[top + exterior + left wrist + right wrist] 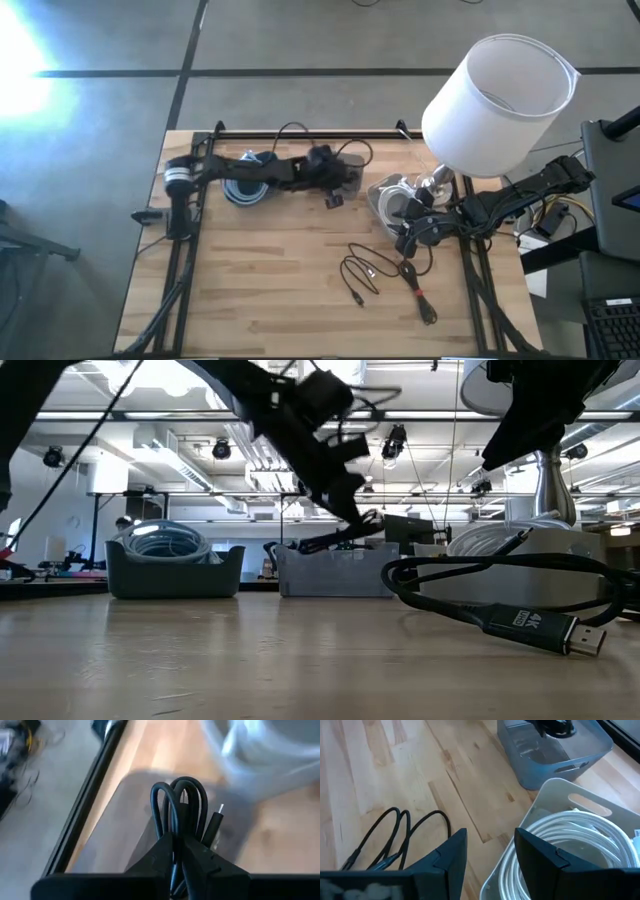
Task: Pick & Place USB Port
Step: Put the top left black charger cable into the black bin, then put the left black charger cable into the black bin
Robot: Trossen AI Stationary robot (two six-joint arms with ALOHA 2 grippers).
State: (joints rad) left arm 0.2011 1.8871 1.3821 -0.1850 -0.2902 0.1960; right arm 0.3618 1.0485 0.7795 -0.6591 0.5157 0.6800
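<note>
My left gripper [334, 194] is shut on a small bundled black USB cable [180, 802] whose plug [217, 817] sticks out beside the loops. It hovers over the grey open bin [555, 755] near the table's far edge. In the low view the cable [345, 536] hangs just above that bin [335, 572]. My right gripper [490, 855] is open and touches nothing. It hovers at the near edge of the white bin [393, 197], which is filled with coiled white cable [570, 837]. Loose black cables [368, 270] lie on the wood close by. My left gripper pinches the black cable bundle between its two fingers [200, 862], gripping several looped strands [176, 832] just below the loops' bends. The fingers come from above, slanting down. The bundle is lifted clear, with loops and plug pointing down toward the grey bin.
A round grey-blue bin [245, 187] of coiled cable sits under the left arm. A lamp with a white shade [500, 90] stands at the table's far right corner. A black 4K cable [520, 620] lies on the near right. A black rail [300, 133] runs along the far edge.
</note>
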